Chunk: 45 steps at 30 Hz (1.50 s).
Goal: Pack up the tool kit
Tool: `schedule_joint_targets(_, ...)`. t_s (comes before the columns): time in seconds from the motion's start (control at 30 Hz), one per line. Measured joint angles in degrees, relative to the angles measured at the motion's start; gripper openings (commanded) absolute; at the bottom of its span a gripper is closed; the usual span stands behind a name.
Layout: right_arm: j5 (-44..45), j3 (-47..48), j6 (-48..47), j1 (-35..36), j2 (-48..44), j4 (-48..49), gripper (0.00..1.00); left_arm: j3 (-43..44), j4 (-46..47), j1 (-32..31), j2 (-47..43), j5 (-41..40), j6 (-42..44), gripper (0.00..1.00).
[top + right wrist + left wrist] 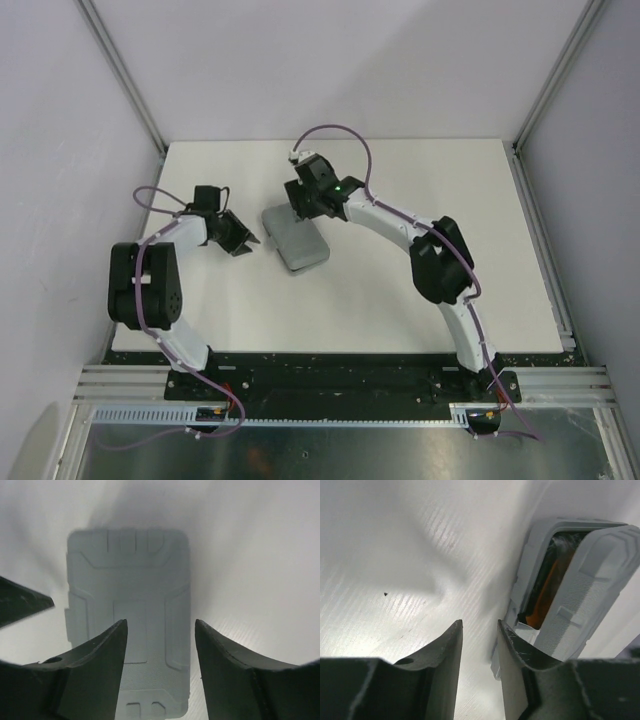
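The tool kit (295, 240) lies on the white counter (420, 290), left of the middle and between the two arms, with one short end towards the far edge. It is a flat grey case with rounded corners and raised panels moulded into its top. From the left wrist camera the lid (600, 575) is not fully down: it stands a little off the base (532, 555) along the side facing that camera. Through the dark gap an orange piece (547, 597) shows inside; what kind of piece it is cannot be made out. The left tool (479, 625) sits low over the counter just beside the left side of the case, its fingers parted by a narrow gap with nothing between them, only bare counter beyond. The right tool (160, 625) hangs above the far end of the case, pointing down at the lid, its fingers spread wide and gripping nothing. In the right wrist view the lid fills the space between the fingers, and a dark tip of the left tool shows at the left edge, near the case's side.
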Motion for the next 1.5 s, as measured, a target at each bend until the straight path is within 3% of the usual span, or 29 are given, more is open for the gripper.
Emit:
schedule_joint_targets(0.2, -7.39, 0.42, -2.56, -0.13, 5.97, -2.84, 0.86, 0.0, 0.85, 0.0, -2.43, 0.31, 0.85, 0.6)
schedule_joint_targets(0.6, -0.76, 2.73, -7.61, 3.39, 7.34, -4.22, 0.89, -2.38, 7.8, -0.02, -1.36, 8.26, 1.46, 0.71)
schedule_joint_targets(0.67, -0.11, 2.45, -7.58, 3.56, 7.34, -4.04, 0.89, -2.38, 8.81, -0.24, -0.17, 9.16, 1.46, 0.68)
schedule_joint_targets(0.83, 0.5, 0.57, -6.91, 3.61, 7.02, -1.97, 0.89, -3.58, 12.15, -0.63, 2.23, 12.0, 0.52, 0.45)
schedule_joint_targets(0.97, 0.46, -2.56, -5.92, 3.56, 6.01, 0.98, 0.88, -4.07, 15.08, -0.7, 3.06, 14.62, -0.31, 0.37)
schedule_joint_targets(1.5, -2.73, -4.81, -5.07, 1.79, 4.81, 3.39, 0.83, -3.74, 19.54, -0.33, 6.49, 20.13, -1.2, 0.31)
